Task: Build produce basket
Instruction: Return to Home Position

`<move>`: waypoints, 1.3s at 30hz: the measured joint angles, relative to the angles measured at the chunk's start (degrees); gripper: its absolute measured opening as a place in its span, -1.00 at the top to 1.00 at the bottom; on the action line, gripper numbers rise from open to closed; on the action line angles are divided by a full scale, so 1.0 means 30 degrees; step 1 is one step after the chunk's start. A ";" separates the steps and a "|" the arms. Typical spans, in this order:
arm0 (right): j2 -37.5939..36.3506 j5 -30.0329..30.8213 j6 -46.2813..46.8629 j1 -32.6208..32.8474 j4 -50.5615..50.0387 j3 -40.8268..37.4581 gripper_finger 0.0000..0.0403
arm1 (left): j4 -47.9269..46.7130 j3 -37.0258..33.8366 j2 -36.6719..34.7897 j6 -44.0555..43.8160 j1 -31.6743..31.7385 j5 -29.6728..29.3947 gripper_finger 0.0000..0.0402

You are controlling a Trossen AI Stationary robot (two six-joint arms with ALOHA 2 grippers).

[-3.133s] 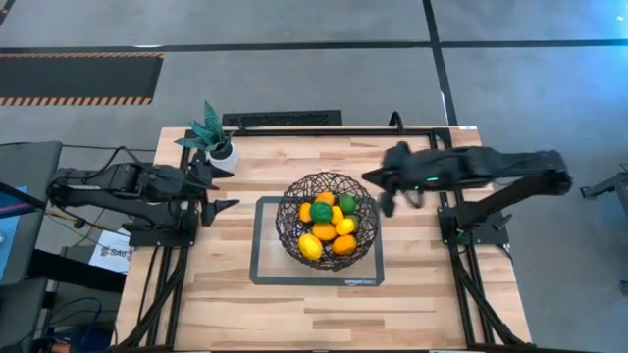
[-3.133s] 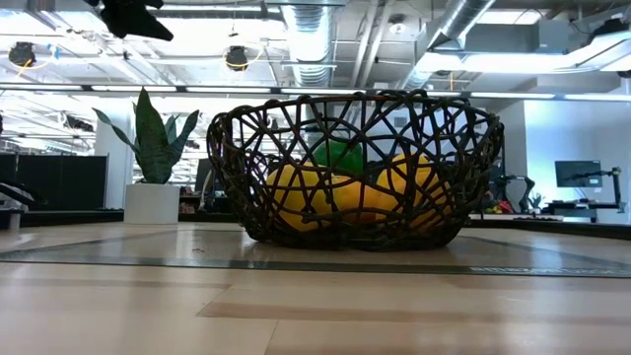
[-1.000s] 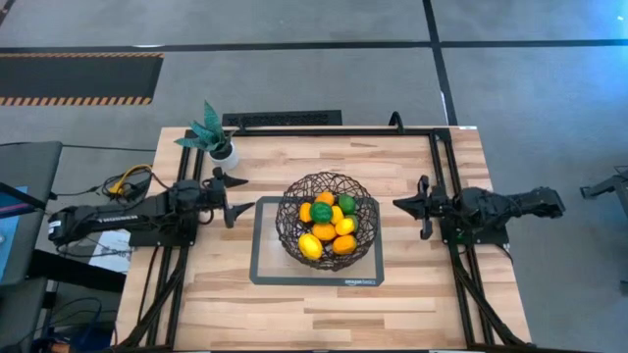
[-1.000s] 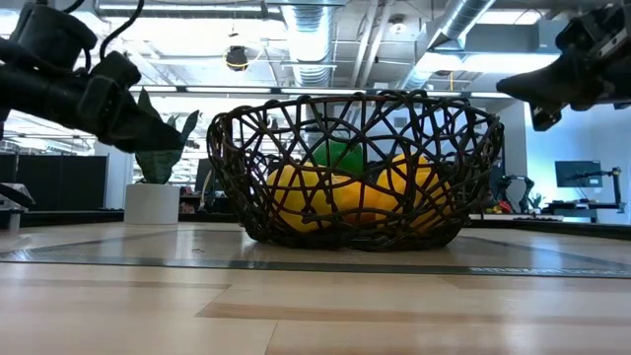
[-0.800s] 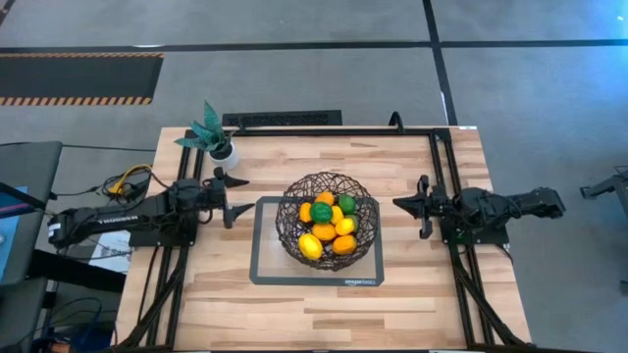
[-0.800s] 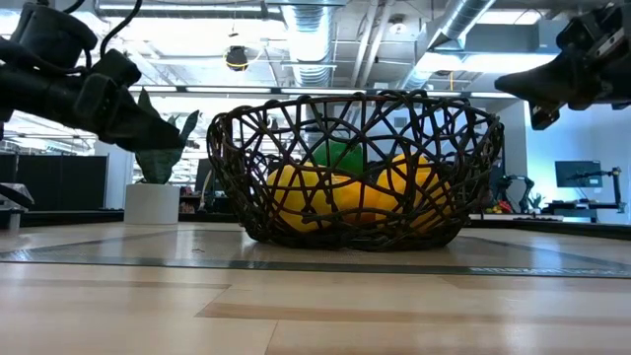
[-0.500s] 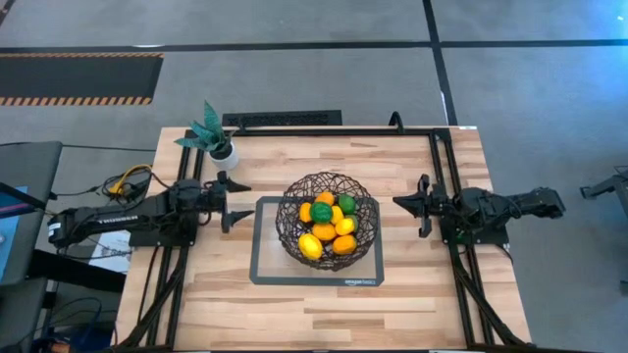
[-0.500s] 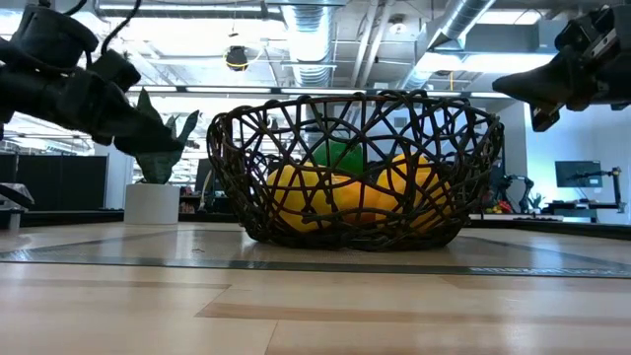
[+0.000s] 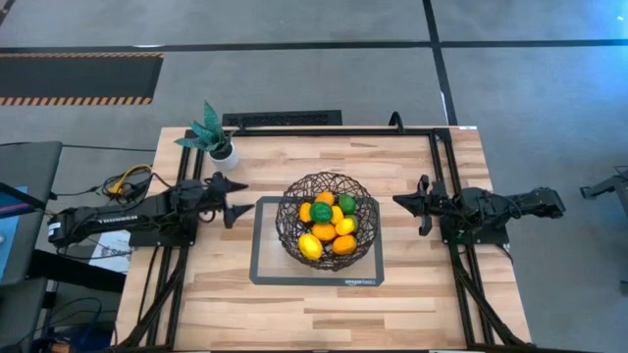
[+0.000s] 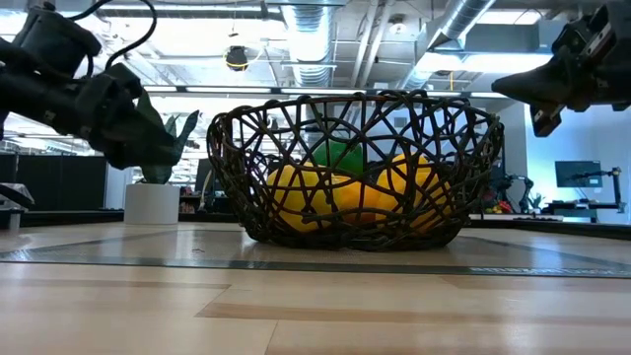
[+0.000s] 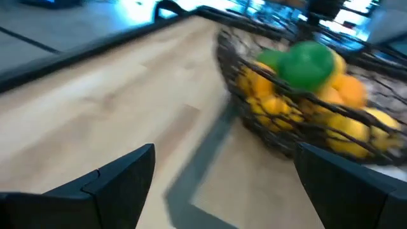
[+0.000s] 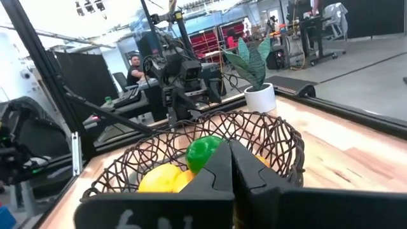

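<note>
The round dark brown wire basket (image 9: 294,196) stands by its base on a flat grey-framed mat (image 9: 263,265) at the table's middle. It holds several orange, yellow and green fruits (image 9: 329,224), piled together; they also show in the left wrist view (image 11: 308,63) and the right wrist view (image 12: 200,151). My left gripper (image 9: 235,198) is open and empty, above the table just left of the basket and pointing at it. My right gripper (image 9: 407,203) is shut and empty, above the table right of the basket and pointing at it.
A teal-leaved plant in a white pot (image 9: 214,137) stands at the table's far left, behind my left gripper. A black frame rail (image 9: 432,157) runs along the far and right sides. A person (image 12: 135,63) sits in the room beyond the table.
My left gripper has come down a long way toward the table and turned about its wrist, staying left of the basket. The basket and the fruits have kept still; my right arm has moved down and back to the right.
</note>
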 joint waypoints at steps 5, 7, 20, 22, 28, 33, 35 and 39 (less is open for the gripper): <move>0.0000 -0.0015 0.0468 0.0000 -0.0128 0.0000 0.98 | -0.0041 0.0040 0.0000 0.0692 0.0000 0.3314 -0.79; 0.0000 -0.0015 0.0501 0.0000 -0.0124 -0.0007 0.97 | 0.0092 0.0050 -0.0015 0.0480 -0.0007 0.4198 -0.79; -0.0005 -0.0058 0.0293 0.0000 -0.0161 -0.0015 0.98 | 0.0123 0.0073 -0.0029 -0.3427 0.0000 0.3982 -0.79; 0.0000 -0.0066 0.0283 0.0000 -0.0168 -0.0022 0.99 | 0.0130 0.0073 -0.0029 -0.2902 -0.0020 0.3988 -0.73; 0.0000 -0.0069 -0.0283 0.0000 -0.0131 -0.0029 0.99 | 0.0392 0.0084 -0.0029 -0.1451 -0.0970 0.3919 0.00; -0.0007 -0.0073 -0.2520 -0.0124 0.0043 -0.0051 0.99 | 0.0451 0.0102 -0.0033 0.0749 -0.2108 0.3230 0.89; 0.0000 -0.0087 -0.3568 -0.0095 0.0036 -0.0051 0.99 | 0.0563 0.0102 -0.0076 0.1933 -0.2547 0.3075 0.92; 0.0000 -0.0253 -0.4590 -0.0087 0.0094 -0.0102 1.00 | 0.0793 0.0109 -0.0647 0.4703 -0.3045 0.3032 0.98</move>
